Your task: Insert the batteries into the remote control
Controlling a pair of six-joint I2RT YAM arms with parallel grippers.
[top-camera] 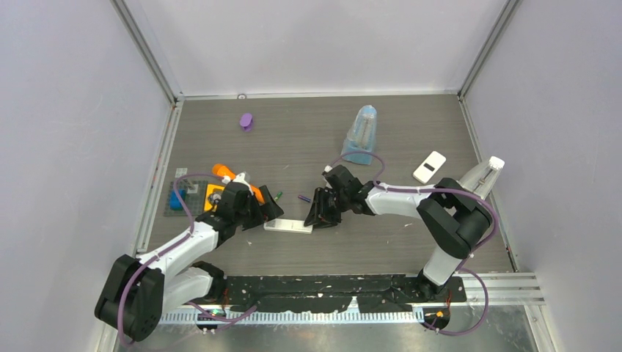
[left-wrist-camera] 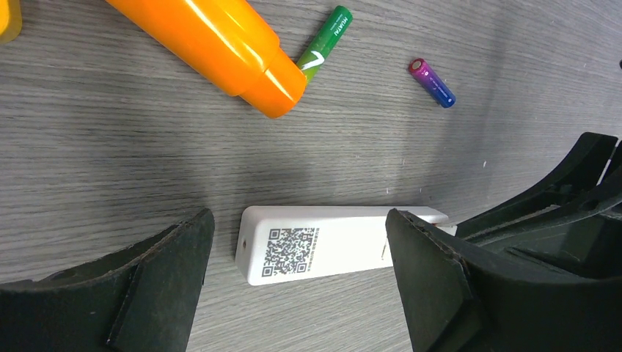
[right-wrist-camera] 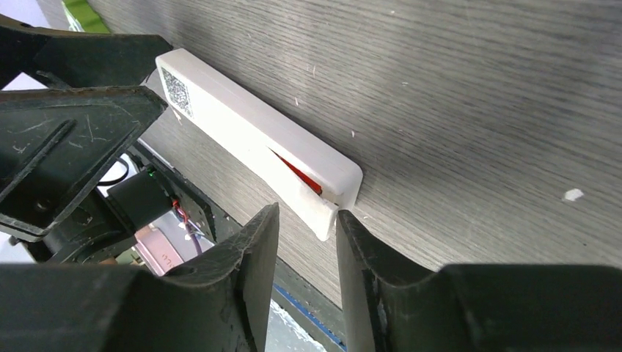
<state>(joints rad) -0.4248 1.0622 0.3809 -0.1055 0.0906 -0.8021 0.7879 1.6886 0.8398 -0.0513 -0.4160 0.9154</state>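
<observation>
Left pincer [left-wrist-camera: 297, 227] released astride remote [left-wrist-camera: 315, 246] on grey woodgrain surface [left-wrist-camera: 110, 147]; right pincer [right-wrist-camera: 306, 220] narrowed at lid [right-wrist-camera: 319, 213], grip unclear; pale walls [top-camera: 315, 44].

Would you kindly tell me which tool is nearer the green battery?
Left. The left tool is just beside the green battery; the right tool is farther, beyond the purple battery.

walls [top-camera: 315, 44]: plain pale grey | table [top-camera: 308, 147]: grey woodgrain | light: even

Grey wood-grain surface [top-camera: 308, 132], small items scattered on it.
White remote control [top-camera: 287, 226] near the middle; green battery [left-wrist-camera: 325, 38], purple battery [left-wrist-camera: 431, 83] and orange bottle [left-wrist-camera: 213, 44] close by.
</observation>
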